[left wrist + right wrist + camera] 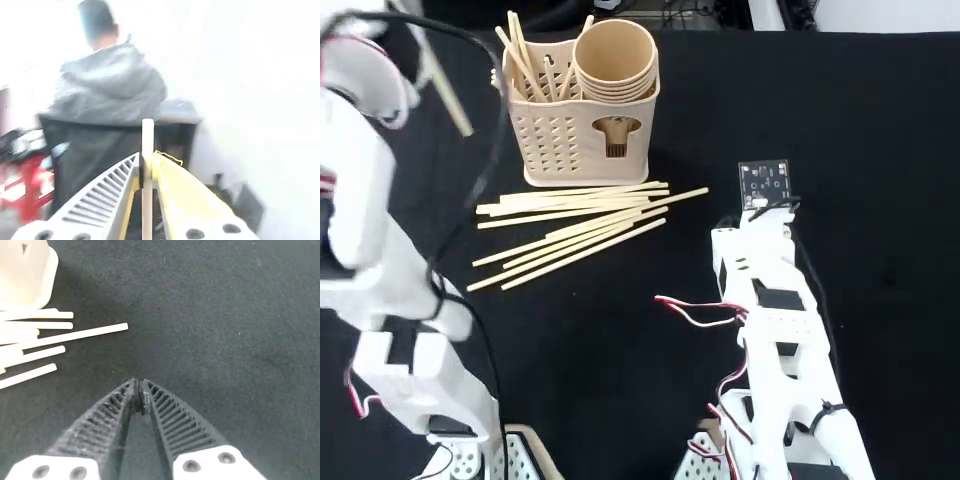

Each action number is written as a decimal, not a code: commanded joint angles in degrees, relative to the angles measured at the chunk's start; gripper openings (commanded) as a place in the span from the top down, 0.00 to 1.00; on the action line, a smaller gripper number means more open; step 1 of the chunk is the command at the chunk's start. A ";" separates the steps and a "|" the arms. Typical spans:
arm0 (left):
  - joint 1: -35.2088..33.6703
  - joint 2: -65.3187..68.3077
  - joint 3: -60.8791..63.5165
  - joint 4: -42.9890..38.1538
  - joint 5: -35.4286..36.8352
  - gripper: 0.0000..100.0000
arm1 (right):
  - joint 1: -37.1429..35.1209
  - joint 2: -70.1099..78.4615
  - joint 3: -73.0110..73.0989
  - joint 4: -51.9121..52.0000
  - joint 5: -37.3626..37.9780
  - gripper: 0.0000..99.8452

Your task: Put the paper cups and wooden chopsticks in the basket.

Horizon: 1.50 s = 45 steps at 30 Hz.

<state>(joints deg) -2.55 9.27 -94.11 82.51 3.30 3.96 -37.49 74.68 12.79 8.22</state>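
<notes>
Wooden chopstick (147, 145) is sitting clamped between the jaws of the left pincer (146, 167), which we are seeing raised off the black surface (840, 100). We are observing the right pincer (138, 392) closed on nothing, low over the surface, near the loose chopsticks (570, 228). These are lying fanned just in front of the basket (575, 145), which is holding stacked paper cups (615, 55) and several upright chopsticks (525, 65).

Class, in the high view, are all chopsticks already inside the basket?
No, many chopsticks lie on the black table next to the basket.
</notes>
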 commanded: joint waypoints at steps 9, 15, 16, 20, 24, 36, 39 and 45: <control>1.10 -2.37 2.15 18.73 1.14 0.97 | 0.62 -1.19 -0.57 -0.88 -0.18 0.99; -1.01 -12.04 18.24 18.81 4.04 0.97 | 0.62 -1.19 -0.57 -0.88 -0.18 0.99; -0.66 -15.65 23.34 18.73 4.04 0.97 | 0.62 -1.19 -0.57 -0.88 -0.18 0.99; 4.00 -32.35 45.14 18.46 3.43 0.97 | 0.62 -1.19 -0.57 -0.88 -0.18 0.99; 6.73 -48.35 65.10 11.60 -0.97 0.97 | 0.62 -1.19 -0.57 -0.88 -0.18 0.99; 6.81 -77.01 137.54 -80.79 -11.16 0.97 | 0.62 -1.19 -0.57 -0.88 -0.18 0.99; 7.16 -75.96 139.30 -92.04 -10.99 0.97 | 0.53 -1.19 -0.57 -0.88 -0.18 0.99; 6.81 -69.27 126.55 -84.75 -2.81 0.97 | 0.35 -1.19 -0.57 -0.97 -0.18 0.99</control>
<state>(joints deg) 4.04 -63.08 40.04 -4.53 -4.18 3.96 -37.49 74.68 12.79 8.22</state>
